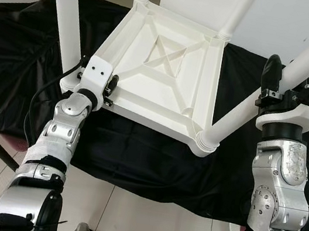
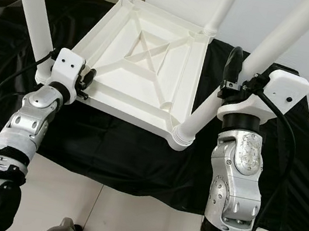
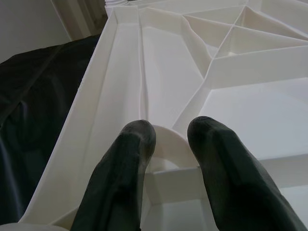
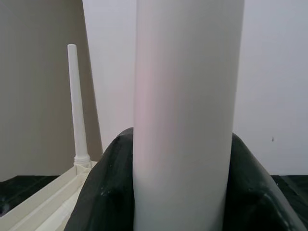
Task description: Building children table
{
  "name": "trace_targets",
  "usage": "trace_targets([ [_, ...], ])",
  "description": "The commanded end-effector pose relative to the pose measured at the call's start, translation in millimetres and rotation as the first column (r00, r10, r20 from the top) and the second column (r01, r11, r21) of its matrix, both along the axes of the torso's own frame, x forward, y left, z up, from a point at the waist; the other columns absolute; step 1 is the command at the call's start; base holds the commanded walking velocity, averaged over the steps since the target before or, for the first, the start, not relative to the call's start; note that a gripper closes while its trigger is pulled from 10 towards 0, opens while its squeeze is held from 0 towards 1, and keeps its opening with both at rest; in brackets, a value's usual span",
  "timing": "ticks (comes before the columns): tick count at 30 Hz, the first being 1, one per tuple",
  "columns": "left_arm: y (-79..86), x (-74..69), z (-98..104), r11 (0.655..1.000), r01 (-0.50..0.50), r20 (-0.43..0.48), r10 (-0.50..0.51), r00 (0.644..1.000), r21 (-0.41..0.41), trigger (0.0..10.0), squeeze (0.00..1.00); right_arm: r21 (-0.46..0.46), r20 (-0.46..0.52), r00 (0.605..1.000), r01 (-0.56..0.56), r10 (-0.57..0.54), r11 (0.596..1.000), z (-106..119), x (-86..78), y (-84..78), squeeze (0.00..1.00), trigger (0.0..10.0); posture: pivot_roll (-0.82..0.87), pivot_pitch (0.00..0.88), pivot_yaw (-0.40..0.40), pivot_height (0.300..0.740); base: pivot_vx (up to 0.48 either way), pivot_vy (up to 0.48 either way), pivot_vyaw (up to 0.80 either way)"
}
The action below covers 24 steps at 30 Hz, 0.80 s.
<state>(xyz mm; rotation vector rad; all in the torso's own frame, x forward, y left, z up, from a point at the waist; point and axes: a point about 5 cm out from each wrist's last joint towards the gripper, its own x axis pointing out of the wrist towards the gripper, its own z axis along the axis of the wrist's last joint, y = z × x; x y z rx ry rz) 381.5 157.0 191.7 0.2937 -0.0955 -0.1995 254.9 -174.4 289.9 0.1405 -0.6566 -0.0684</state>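
**A:** What sits closest, at the bottom of the frame?

**B:** The two silver arms, rising from the lower corners. Between them lies pale tiled floor point(image 1: 143, 220), then the edge of a black cloth point(image 1: 136, 154) spread across the middle of the frame.

**A:** And the table itself?

**B:** The white plastic table point(image 1: 156, 68) lies upside down on that cloth, centre to upper centre. Its underside faces up: a square tray shape with a raised rim, ribs running from the corners, and a crossed brace in a sunken middle panel. Round white legs stand in collared sockets at the corners and run out of the top of the frame.

**A:** Where is the left gripper?

**B:** The left gripper point(image 3: 171, 132) is at the table's near left corner, left of centre in the eye views, beside the near left leg point(image 1: 65, 11). In the wrist view its two black fingers point(image 3: 130, 159) are slightly apart, their tips resting on the ribbed underside either side of a round boss, gripping nothing.

**A:** And the right one?

**B:** The right gripper point(image 1: 280, 74) is at the right of the frame, up on the near right leg point(image 1: 250, 108), which slants from its socket at lower centre toward the upper right corner. The wrist view shows the black fingers point(image 4: 108, 192) closed around that smooth white tube, one on each side.

**A:** Farthest back?

**B:** The two far legs at the top edge, and a pale wall point(image 1: 288, 25) behind them.
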Motion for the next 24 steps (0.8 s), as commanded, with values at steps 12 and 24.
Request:
trace_targets([
  [12, 53.1, 10.7, 67, 0.956, -0.292, 0.211, 0.286, 0.935, -0.006, 10.0, 0.00, 0.145, -0.095, 0.858, 0.514, -0.506, 0.845, -38, -43.7, -92.1, 0.00, 0.0, 0.04, 0.131, 0.047, 0.740, 0.000, 0.000, 0.00],
  [24, 27.9, 5.6, 119, 0.970, -0.242, 0.336, 0.232, 0.913, -0.013, 10.0, 0.00, 0.152, -0.354, 0.799, 0.562, -0.486, 0.813, -116, -55.7, -117.1, 0.00, 0.0, 0.06, 0.147, 0.066, 0.740, 0.000, 0.000, 0.00],
])
